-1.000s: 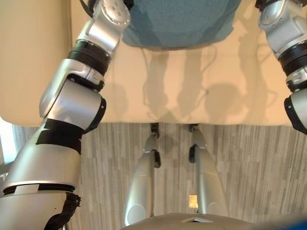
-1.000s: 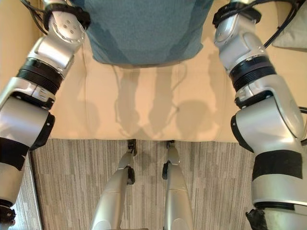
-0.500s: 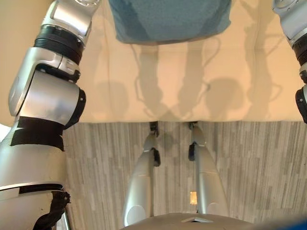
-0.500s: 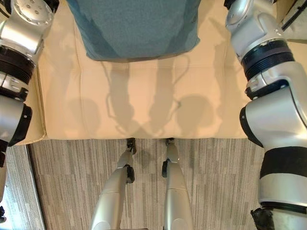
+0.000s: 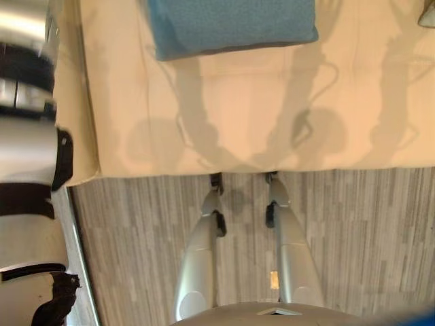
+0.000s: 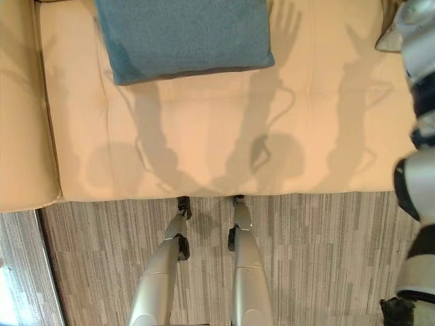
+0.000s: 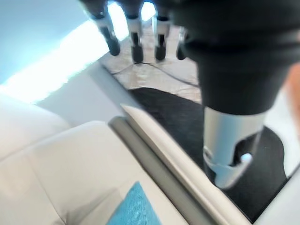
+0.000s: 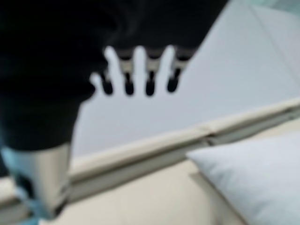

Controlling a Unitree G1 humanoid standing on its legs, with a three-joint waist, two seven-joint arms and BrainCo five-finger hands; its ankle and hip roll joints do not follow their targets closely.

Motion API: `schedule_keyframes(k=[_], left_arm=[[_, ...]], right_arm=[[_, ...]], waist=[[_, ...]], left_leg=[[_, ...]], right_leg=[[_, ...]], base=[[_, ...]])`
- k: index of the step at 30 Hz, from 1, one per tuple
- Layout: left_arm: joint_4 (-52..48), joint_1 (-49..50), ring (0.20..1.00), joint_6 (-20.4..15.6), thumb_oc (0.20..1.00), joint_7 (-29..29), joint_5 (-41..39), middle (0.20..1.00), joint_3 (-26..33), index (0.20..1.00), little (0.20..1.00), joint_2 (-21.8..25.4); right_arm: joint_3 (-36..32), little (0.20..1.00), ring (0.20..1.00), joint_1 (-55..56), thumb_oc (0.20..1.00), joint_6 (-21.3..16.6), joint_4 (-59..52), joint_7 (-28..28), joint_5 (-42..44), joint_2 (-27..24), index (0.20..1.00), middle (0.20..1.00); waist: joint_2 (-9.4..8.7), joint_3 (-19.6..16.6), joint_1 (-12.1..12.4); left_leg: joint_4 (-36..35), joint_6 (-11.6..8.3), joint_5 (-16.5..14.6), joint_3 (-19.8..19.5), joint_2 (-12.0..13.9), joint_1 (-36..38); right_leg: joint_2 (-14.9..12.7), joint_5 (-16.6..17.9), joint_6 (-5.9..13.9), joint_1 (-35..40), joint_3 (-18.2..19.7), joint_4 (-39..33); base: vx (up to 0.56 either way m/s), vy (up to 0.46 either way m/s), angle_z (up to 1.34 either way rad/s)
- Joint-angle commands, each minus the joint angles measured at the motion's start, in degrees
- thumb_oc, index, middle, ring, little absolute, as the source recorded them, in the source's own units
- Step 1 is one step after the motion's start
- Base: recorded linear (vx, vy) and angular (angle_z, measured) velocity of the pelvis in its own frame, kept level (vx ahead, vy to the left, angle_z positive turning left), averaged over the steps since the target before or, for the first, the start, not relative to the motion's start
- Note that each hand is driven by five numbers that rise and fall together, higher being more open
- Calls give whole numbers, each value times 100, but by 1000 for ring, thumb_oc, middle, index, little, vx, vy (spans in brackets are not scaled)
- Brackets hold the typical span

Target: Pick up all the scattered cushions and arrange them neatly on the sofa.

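Cream-coloured smooth upholstery covers the sofa (image 6: 204, 149), whose rounded armrest (image 6: 20, 122) is seen at the far left above the grey striped wood-look floor (image 6: 326, 251). The left hand (image 7: 136, 28) is seen in the left wrist view with its fingers straight and spread, nothing being held; beyond them lie a pale floor area and a dark rug (image 7: 187, 126) behind the sofa back. A teal rectangular fabric cushion (image 6: 183, 34) is propped upright on the seat, left of centre and near the backrest, its front edge roughly parallel to the seat front. At the far right, a pale grey cushion (image 8: 253, 173) is seen resting on the sofa. The right hand (image 8: 140, 70) is shown with fingers extended and empty, apart from that cushion.
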Motion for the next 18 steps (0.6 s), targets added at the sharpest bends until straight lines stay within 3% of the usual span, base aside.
schedule_keyframes(k=[1,3,5,6,8,12,15,18], left_arm=[[-141,1054,1000,-377,1000,-64,212,1000,436,1000,1000,44],[-865,2784,1000,-529,1000,-369,158,1000,1367,1000,1000,-518],[-1260,3504,1000,-530,1000,-558,309,1000,1580,1000,1000,-717],[-1725,4588,1000,-480,1000,-717,491,1000,1961,1000,1000,-1179],[-1737,5488,1000,-396,1000,-909,581,1000,2120,1000,1000,-1758],[-1680,6557,1000,-238,1000,-1207,832,1000,2334,1000,1000,-2217],[-594,7451,1000,46,1000,-1607,1219,1000,2278,1000,1000,-2707],[89,7670,1000,183,1000,-1710,1365,1000,2169,1000,1000,-2864]], right_arm=[[-502,1000,1000,1058,1000,-230,-44,-19,-30,-140,1000,1000],[-1934,1000,1000,3049,1000,-363,-748,197,-131,81,1000,1000],[-2537,1000,1000,3954,1000,-464,-1092,313,-115,368,1000,1000],[-3216,1000,1000,5104,1000,-515,-1538,471,-280,796,1000,1000],[-3713,1000,1000,6084,1000,-633,-1698,688,-234,1423,1000,1000],[-4008,1000,1000,7092,1000,-676,-1816,1019,-395,1946,1000,1000],[-4072,1000,1000,7900,1000,-717,-1448,1370,-572,2414,1000,1000],[-3970,1000,1000,8105,1000,-763,-1205,1539,-500,2626,1000,1000]], waist=[[99,-607,10],[64,-653,-11],[27,-705,-14],[-32,-731,-8],[-100,-804,-36],[-155,-941,-27],[-207,-1088,-4],[-240,-1171,13]], left_leg=[[89,-346,-639,-357,-63,574],[36,-340,-734,-352,-66,1006],[-4,-334,-774,-358,-71,1210],[-3,-322,-859,-340,-65,1525],[-26,-314,-987,-339,-36,1867],[-136,-293,-979,-326,-23,2287],[-252,-273,-1008,-267,22,2802],[-316,-266,-1004,-206,38,3036]], right_leg=[[-22,-671,535,912,-257,-109],[-31,-780,509,1339,-342,-119],[-39,-803,505,1525,-384,-122],[-76,-840,505,1891,-455,-160],[-88,-887,532,2259,-497,-223],[-100,-909,540,2694,-555,-316],[-80,-990,563,3201,-647,-353],[-62,-999,574,3412,-675,-380]], base=[[0,0,0],[40,-15,0],[53,-22,1],[82,-24,1],[116,-19,4],[70,2,2],[64,26,10],[19,35,1]])
